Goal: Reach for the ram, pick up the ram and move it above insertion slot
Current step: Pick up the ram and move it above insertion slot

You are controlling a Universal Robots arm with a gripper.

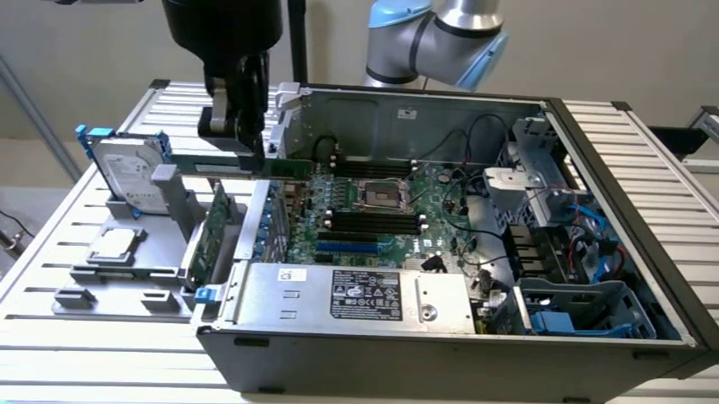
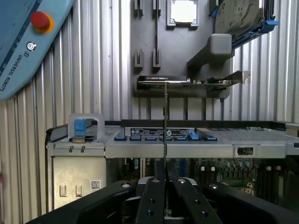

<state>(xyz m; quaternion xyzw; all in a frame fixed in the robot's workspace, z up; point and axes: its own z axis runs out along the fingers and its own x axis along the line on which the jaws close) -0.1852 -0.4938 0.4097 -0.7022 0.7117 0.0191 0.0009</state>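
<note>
Green ram (image 1: 242, 168) sits clamped in the pincer (image 1: 239, 145) above the case (image 1: 450, 337).

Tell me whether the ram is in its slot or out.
Out. The gripper holds the ram in the air at the computer case's edge, above the motherboard.

— Where is the arm?
— Its blue-and-silver joints (image 1: 444, 38) sit at the top of the exterior view, behind the scene. The black wrist body hangs down at that view's upper left.
— And the gripper?
— The gripper (image 1: 242, 143) points straight down below the wrist.
— What are the fingers doing?
— In the wrist view the two black fingers (image 2: 152, 200) stand close together, pinching a thin green ram stick (image 2: 165, 121) seen edge-on between them.
— Is it level?
— In the exterior view the stick runs roughly level, toward that view's right.
</note>
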